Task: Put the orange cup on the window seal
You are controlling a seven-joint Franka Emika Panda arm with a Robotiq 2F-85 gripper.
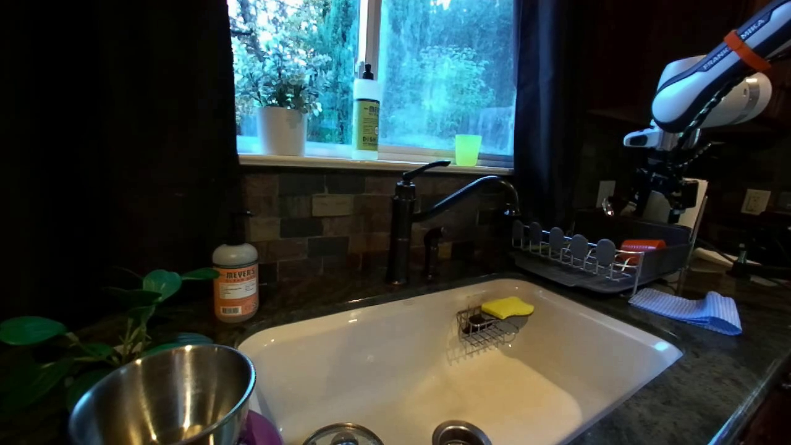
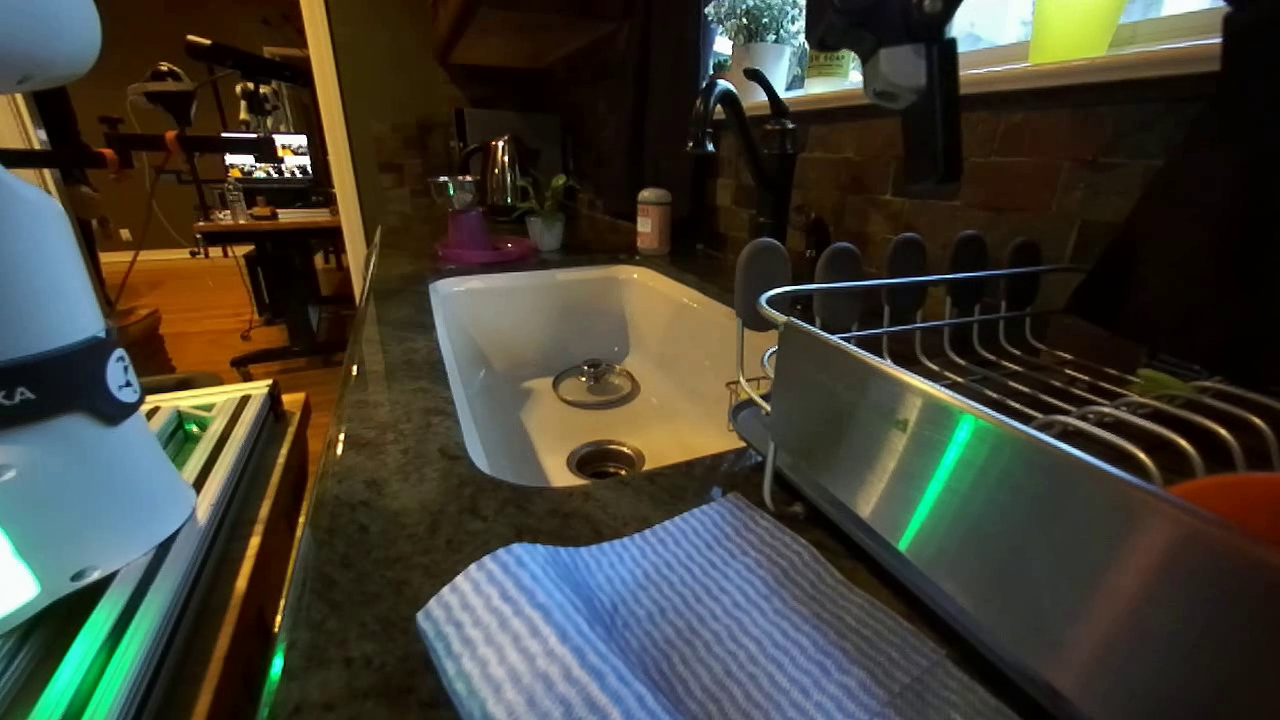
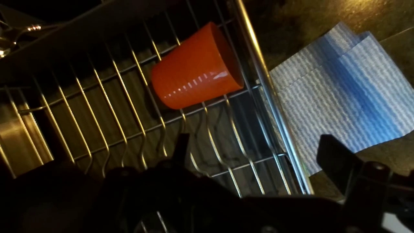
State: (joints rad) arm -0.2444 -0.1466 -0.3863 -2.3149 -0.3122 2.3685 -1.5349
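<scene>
The orange cup (image 3: 197,69) lies on its side on the wires of the dish rack (image 3: 129,126) in the wrist view. It also shows in both exterior views, partly hidden by the rack (image 1: 642,245) (image 2: 1235,505). My gripper (image 3: 255,137) is open and empty; its fingers are wide apart over the rack's end rail, and the cup is up and to the left of them in the wrist view. In an exterior view the gripper (image 1: 664,201) hangs above the rack. The window seal (image 1: 321,162) runs under the bright window, above the tiled backsplash.
On the window seal stand a potted plant (image 1: 282,131), a dish soap bottle (image 1: 366,123) and a green cup (image 1: 468,150). The faucet (image 1: 403,228) rises between sink (image 1: 371,309) and window. A blue-white cloth (image 2: 680,610) lies beside the rack. A dark curtain (image 1: 544,123) hangs right of the window.
</scene>
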